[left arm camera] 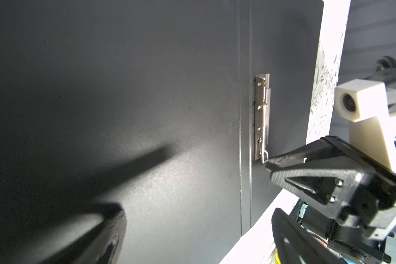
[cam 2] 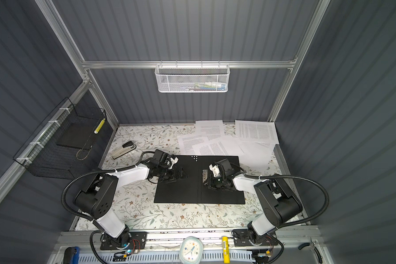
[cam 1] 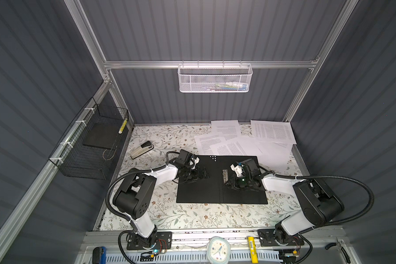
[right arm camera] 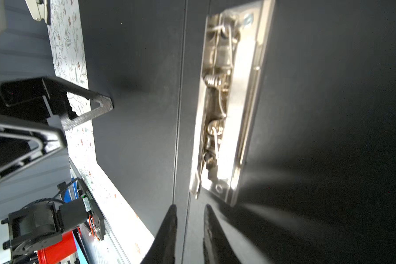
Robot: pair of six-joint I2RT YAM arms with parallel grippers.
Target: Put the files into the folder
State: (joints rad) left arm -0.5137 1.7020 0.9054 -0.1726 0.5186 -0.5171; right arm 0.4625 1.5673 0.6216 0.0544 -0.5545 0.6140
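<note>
The folder (cam 1: 201,196) (cam 2: 181,196) lies open mid-table, black inside up. Its metal clip (cam 1: 225,176) (right arm camera: 226,102) sits beside the spine on the right half. The files (cam 1: 249,139) (cam 2: 256,132), several printed white sheets, lie fanned at the back right, some touching the folder's far edge. My left gripper (cam 1: 204,174) (left arm camera: 197,219) hovers open over the folder's left half, empty. My right gripper (cam 1: 228,182) (right arm camera: 190,205) points at the clip's lever end; its fingers stand a narrow gap apart with bare folder between them, tips right at the lever (left arm camera: 264,157).
A stapler (cam 1: 142,149) lies at the back left of the floral table (cam 1: 192,217). A black wire basket (cam 1: 92,146) hangs on the left wall, a white mesh basket (cam 1: 215,78) on the back rail. A clock (cam 1: 218,249) and yellow marker (cam 1: 252,248) rest on the front rail.
</note>
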